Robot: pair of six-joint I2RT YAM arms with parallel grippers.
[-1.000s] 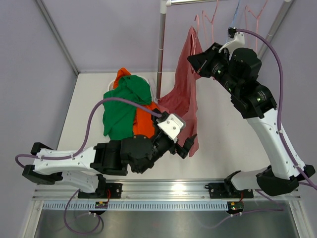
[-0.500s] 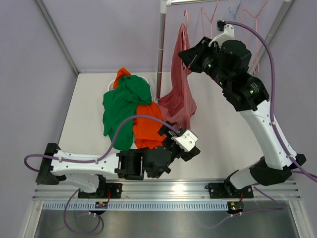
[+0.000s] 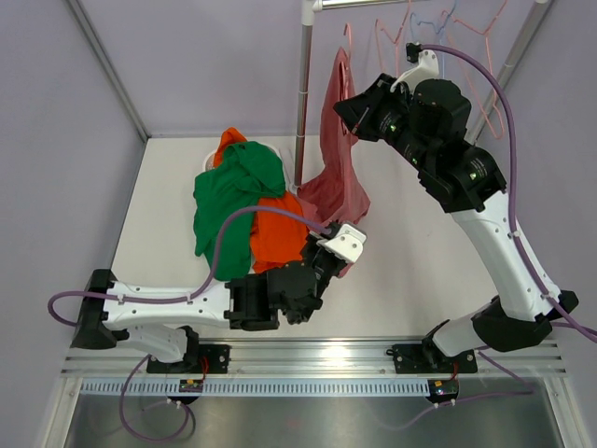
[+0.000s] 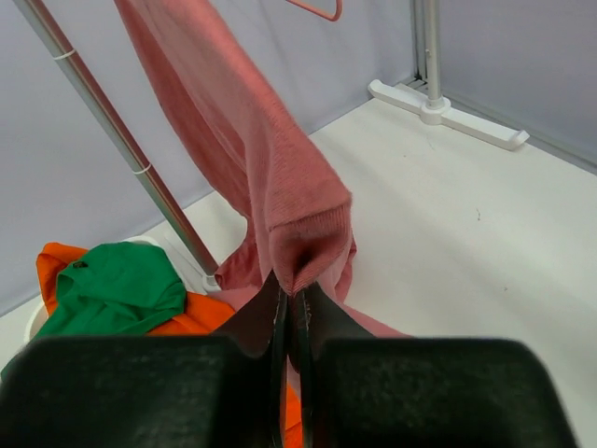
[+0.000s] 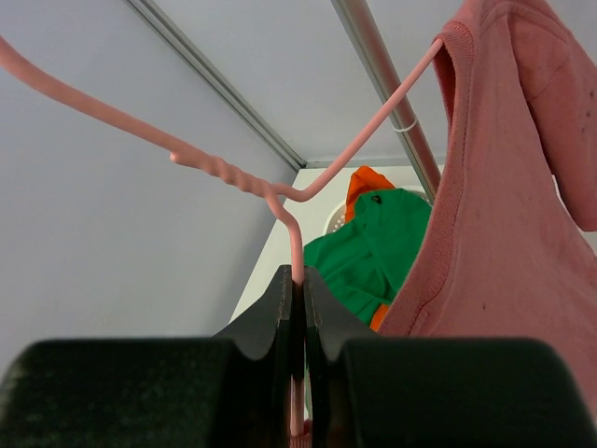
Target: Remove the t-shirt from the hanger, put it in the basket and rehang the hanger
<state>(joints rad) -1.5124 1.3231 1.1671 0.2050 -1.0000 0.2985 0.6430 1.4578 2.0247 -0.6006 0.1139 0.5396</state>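
From above, the pink t-shirt (image 3: 340, 140) stretches from the pink wire hanger (image 3: 347, 35) beside the rack pole (image 3: 303, 93) down toward the table (image 3: 420, 243). The right gripper (image 3: 347, 110) is at its top and the left gripper (image 3: 340, 266) at its hem, but neither grip is readable here. Left wrist view settles one: the left gripper (image 4: 291, 297) is pressed together, pinching a fold of the t-shirt (image 4: 270, 159) hem, with a green garment (image 4: 121, 285) heaped behind. Right wrist view gives the other: the right gripper (image 5: 297, 275) is clamped on the hanger's (image 5: 233, 173) wire below its twisted neck, and the shirt's (image 5: 504, 187) neckline is hooked over one hanger arm.
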